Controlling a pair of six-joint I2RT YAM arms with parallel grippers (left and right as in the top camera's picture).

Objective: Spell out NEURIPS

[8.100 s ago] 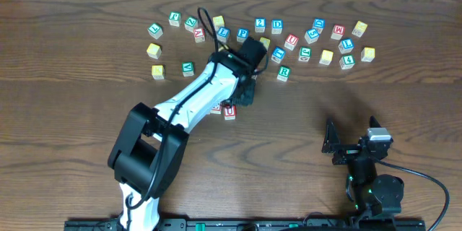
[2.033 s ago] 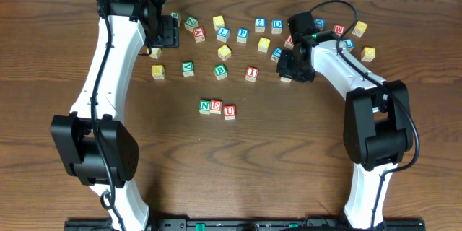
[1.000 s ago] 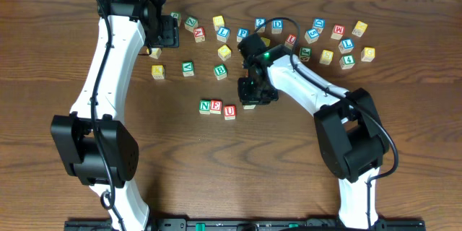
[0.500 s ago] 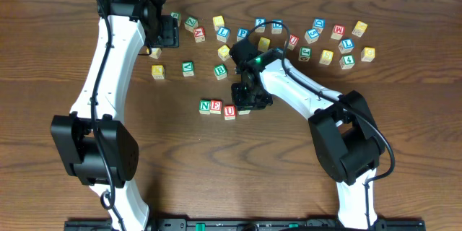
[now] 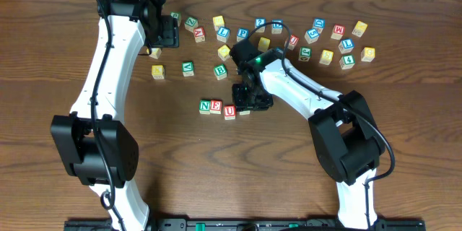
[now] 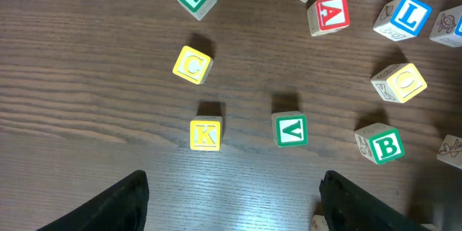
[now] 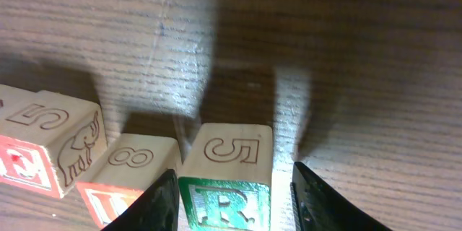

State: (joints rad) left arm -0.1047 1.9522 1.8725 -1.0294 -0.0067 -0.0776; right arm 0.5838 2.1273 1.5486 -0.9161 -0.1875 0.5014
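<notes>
**R cube at the end of the row, straddled by the right pincer**

The R cube (image 7: 227, 155) is seen upright on the surface (image 5: 422, 115), just beside the U cube (image 7: 137, 170) on the side away from the E cube (image 7: 43, 144). It sits squarely between the fingers of the right pincer (image 7: 232, 195), which is spread, with a sliver of wood showing at one finger. A straight lift clear is judged to be all that is needed. Beyond the U cube loose cubes are scattered, the blue P cube (image 5: 242, 34) among them. Over these the left pincer (image 6: 231, 202) hangs, spread wide and empty. The surface is dark grained wood; little of the room is shown.
</notes>
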